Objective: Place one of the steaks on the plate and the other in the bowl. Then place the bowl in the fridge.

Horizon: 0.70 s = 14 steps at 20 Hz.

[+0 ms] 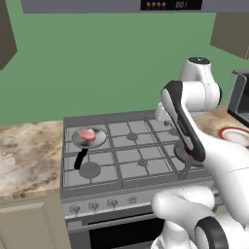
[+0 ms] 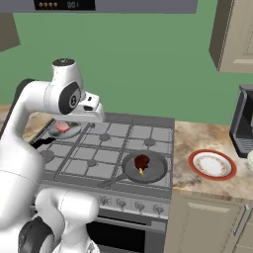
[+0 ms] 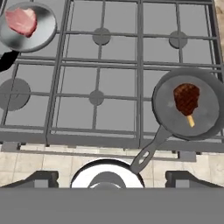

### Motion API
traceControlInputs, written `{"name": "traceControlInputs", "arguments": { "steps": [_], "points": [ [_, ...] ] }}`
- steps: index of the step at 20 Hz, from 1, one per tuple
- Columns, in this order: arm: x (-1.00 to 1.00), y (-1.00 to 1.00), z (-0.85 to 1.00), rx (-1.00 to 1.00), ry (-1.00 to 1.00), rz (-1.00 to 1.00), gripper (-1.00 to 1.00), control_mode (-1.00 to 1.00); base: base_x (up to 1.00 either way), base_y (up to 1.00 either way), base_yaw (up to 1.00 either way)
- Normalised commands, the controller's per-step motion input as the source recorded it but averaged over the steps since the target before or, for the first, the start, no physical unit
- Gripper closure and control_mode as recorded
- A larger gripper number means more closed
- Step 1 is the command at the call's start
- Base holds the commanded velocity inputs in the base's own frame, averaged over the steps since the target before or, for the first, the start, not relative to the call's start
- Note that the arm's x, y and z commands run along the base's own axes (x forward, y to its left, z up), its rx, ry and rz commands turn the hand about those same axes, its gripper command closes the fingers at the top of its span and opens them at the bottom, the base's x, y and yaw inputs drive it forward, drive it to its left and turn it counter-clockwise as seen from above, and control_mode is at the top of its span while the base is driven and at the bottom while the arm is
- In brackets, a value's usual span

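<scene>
Your two-finger gripper [image 3: 112, 179] hung spread wide and empty above the grey gas stove [image 3: 109, 83]. You had the pale pink steak [image 3: 22, 21] lying in a small grey pan [image 3: 41, 33] at the back left, the dark brown steak [image 3: 187, 98] in a larger grey pan [image 3: 205, 113] front right. Your red-rimmed white plate [image 2: 212, 164] sat on the counter [image 2: 190, 143] beside the stove.

Grey stove top [image 3: 109, 87] seen from above, pale pink steak [image 3: 22, 21] laid in a small pan [image 3: 38, 37] at upper left, dark brown steak [image 3: 186, 98] laid in a larger pan [image 3: 162, 105] at right, gripper [image 3: 111, 178] fingertips spread wide at the bottom.
</scene>
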Motion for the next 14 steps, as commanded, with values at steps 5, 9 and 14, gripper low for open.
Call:
{"name": "traceControlInputs", "arguments": {
  "steps": [5, 9, 14],
  "points": [
    [-0.21, -0.32, -0.33, 0.0, 0.08, 0.0, -1.0, -1.0, 0.0, 0.0, 0.0],
    [-0.03, -0.57, -0.38, 0.0, 0.07, 0.0, -1.0, -1.0, 0.0, 0.0, 0.0],
    [0.0, -0.58, -0.44, 0.0, 0.09, 0.0, -1.0, -1.0, 0.0, 0.0, 0.0]
  ]
}}
